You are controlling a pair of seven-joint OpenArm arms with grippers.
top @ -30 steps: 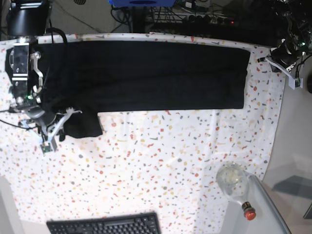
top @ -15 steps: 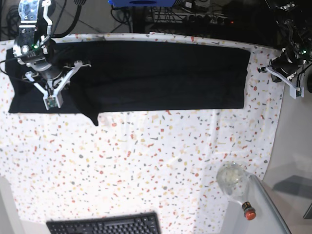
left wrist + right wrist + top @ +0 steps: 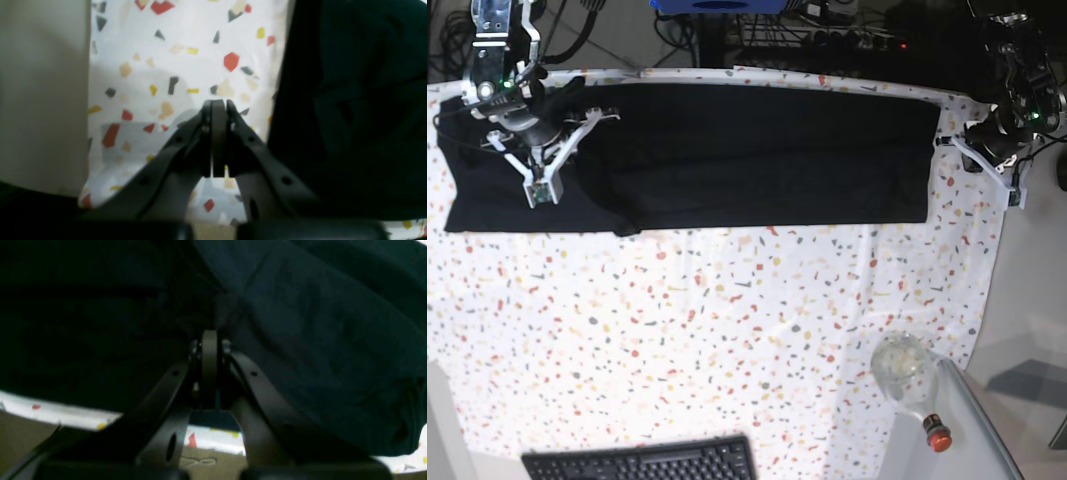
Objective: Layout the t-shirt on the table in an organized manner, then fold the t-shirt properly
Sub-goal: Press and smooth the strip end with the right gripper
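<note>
The black t-shirt (image 3: 757, 155) lies spread as a long band along the far side of the table (image 3: 727, 330), its left end reaching near the table's left edge. My right gripper (image 3: 527, 140) sits over that left end. In the right wrist view its fingertips (image 3: 209, 338) are pressed together, with dark t-shirt (image 3: 317, 323) cloth gathered at them. My left gripper (image 3: 975, 145) hovers just past the shirt's right edge. In the left wrist view it (image 3: 215, 103) is shut with nothing in it above the speckled table (image 3: 200, 50), with the t-shirt (image 3: 350, 100) beside it.
A black keyboard (image 3: 642, 462) lies at the front edge. A clear glass jar (image 3: 902, 365) and a red-capped item (image 3: 937, 432) stand at the front right by the grey side surface (image 3: 1027, 300). Cables and equipment (image 3: 827, 35) crowd behind the table.
My right gripper has carried the shirt's bunched left part from the lower left up to the far side. That end is still rumpled. The left arm shifted slightly.
</note>
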